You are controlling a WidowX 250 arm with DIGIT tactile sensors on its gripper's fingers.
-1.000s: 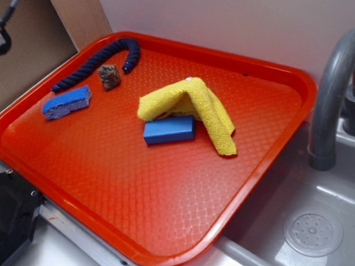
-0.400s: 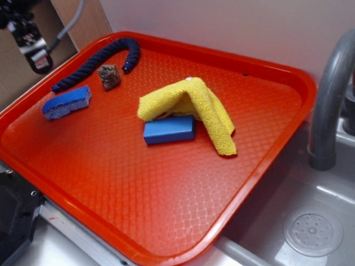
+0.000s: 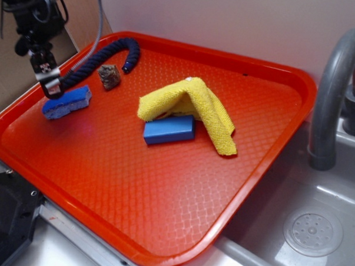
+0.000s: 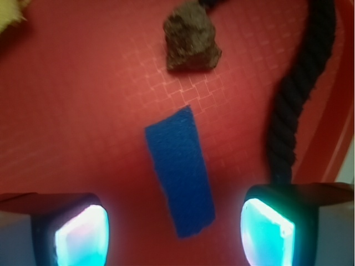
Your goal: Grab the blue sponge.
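Blue sponge lies between spread fingers, fingertips cropped.

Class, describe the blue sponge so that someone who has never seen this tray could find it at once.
On the red tray, look to the far left corner, where a navy rope curves beside a brown rock. The blue sponge lies just in front of that rope, under the gripper. Unlike the smooth blue block by the yellow cloth, it has a rough top and a pale lower layer.

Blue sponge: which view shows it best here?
The wrist view: the blue sponge lies unobstructed on the red tray, between the open gripper fingers. In the exterior view the sponge is small, with the gripper partly covering it.
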